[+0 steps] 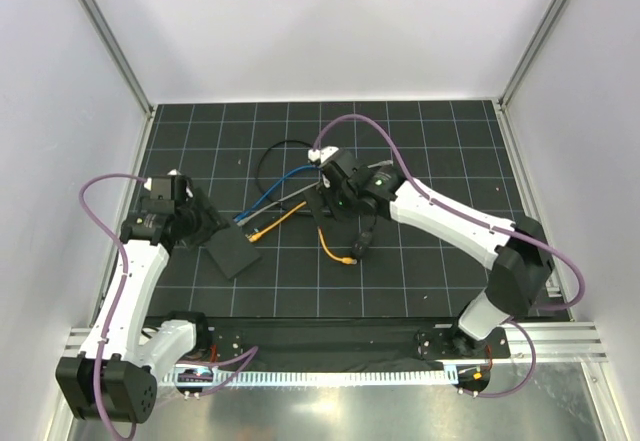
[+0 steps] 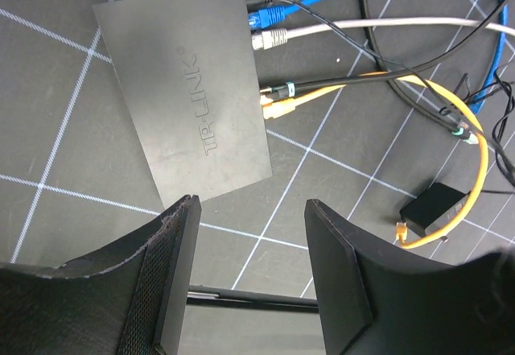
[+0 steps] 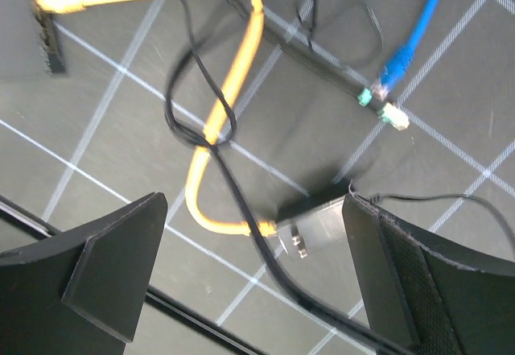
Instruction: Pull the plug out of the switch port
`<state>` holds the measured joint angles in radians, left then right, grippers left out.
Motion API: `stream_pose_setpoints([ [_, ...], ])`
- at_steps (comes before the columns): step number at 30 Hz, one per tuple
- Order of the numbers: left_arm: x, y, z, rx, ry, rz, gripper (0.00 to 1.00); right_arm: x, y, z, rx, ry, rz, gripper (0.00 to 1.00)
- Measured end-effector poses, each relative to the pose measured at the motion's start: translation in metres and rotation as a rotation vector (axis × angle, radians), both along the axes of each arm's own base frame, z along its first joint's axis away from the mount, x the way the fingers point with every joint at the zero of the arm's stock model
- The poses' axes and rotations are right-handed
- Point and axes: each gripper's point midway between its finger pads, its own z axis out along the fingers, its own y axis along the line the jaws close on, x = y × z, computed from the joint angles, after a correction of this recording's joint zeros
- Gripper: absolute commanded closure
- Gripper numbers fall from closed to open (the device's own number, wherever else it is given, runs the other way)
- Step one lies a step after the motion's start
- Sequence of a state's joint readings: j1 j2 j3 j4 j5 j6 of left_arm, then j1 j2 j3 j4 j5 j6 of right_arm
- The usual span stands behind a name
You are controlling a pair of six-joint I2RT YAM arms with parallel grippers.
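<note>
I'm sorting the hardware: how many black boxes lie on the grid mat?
2. The flat matte-black rectangular switch lies just ahead of the left gripper; the much smaller black block lies further right, beside the end of a yellow cable. None seems hidden.

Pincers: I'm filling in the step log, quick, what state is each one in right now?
Left pincer: open, holding nothing.
Right pincer: open wide, holding nothing; the yellow cable lies below it.
</note>
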<state>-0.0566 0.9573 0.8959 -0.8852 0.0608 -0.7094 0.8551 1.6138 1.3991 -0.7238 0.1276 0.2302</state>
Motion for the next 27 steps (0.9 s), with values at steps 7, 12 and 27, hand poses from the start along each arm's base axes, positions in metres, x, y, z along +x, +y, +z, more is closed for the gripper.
stream_pose_setpoints([
  [7,0.002,-0.004,-0.002,-0.015,0.002,-0.014,0.40,-0.025,-0.029,-0.003,-0.038,0.034,0.000,0.00],
  [12,0.002,-0.005,-0.001,-0.021,0.001,-0.024,0.40,-0.042,-0.038,-0.017,-0.062,0.100,0.017,0.00],
  [27,0.003,-0.017,0.003,-0.073,-0.019,-0.076,0.39,-0.066,0.014,-0.016,0.259,0.250,0.101,0.00],
])
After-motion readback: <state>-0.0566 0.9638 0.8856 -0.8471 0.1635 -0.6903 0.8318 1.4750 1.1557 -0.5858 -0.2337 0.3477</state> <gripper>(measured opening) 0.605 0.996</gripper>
